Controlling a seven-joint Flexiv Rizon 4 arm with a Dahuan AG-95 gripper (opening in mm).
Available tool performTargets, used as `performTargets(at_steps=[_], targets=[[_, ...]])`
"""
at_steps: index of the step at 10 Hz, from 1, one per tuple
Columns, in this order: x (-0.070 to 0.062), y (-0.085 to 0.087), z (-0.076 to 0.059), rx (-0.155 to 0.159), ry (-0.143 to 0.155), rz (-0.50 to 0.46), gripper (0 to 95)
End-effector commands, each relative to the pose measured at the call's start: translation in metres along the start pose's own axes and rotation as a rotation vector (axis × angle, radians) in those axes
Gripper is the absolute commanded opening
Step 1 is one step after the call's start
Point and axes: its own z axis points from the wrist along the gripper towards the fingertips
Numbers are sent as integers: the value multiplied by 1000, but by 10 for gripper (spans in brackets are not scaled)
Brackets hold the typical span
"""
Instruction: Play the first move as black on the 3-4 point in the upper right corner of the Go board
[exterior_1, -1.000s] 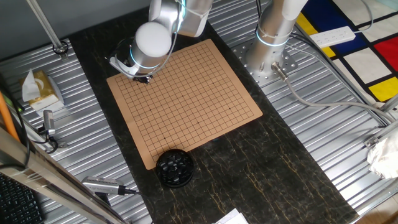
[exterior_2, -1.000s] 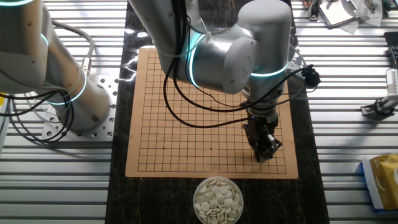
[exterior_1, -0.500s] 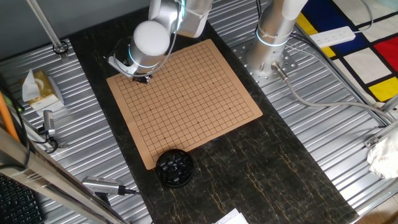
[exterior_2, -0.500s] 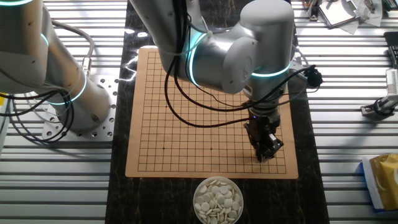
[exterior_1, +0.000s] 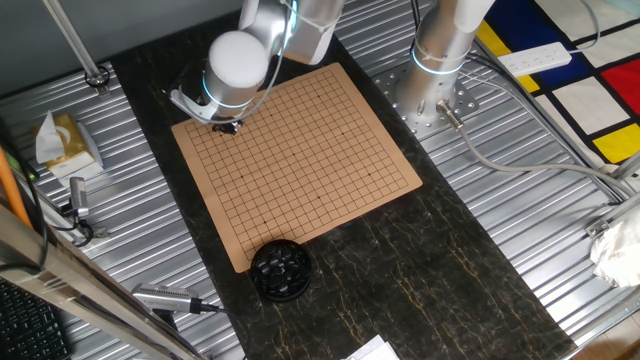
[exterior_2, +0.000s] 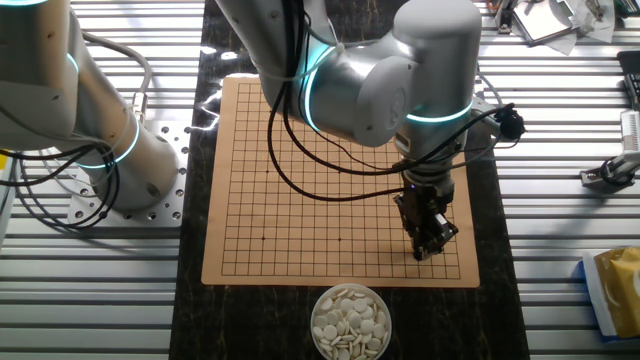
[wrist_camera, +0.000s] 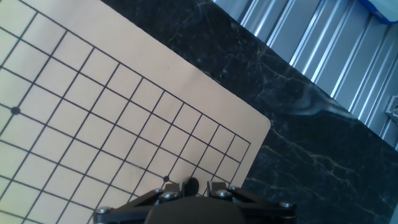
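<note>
My gripper (wrist_camera: 189, 188) is shut on a small glossy black stone (wrist_camera: 190, 185), which shows between the two fingertips in the hand view. It hangs low over a corner region of the tan Go board (wrist_camera: 93, 93), about one square from a small dotted crossing (wrist_camera: 166, 179). The stone and fingers cover the crossing below them, so I cannot tell whether it is the 3-4 point. In the fixed views the gripper (exterior_1: 228, 127) (exterior_2: 428, 248) stands near one corner of the board (exterior_1: 300, 150) (exterior_2: 320, 180). No stones lie on the grid.
A round black bowl (exterior_1: 280, 270) sits off the board's near edge. A bowl of whitish stones (exterior_2: 350, 322) sits by the opposite edge. The arm's base (exterior_1: 430, 95) stands beside the board. A tissue pack (exterior_1: 62, 140) and tools (exterior_1: 170, 298) lie on the ribbed metal surface.
The gripper has drifted a little toward the board's outer edge, still holding the stone. Nothing else has moved.
</note>
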Motion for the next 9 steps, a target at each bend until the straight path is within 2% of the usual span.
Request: performTargets(at_steps=[1,6,7,9], targets=[[0,0,0,-2,0,1,190],[2,-1,-6,-19,-5,7,190],[2,-1,-6,-32,-12,19,190],[1,-1,-8,-97,-48,68,190]])
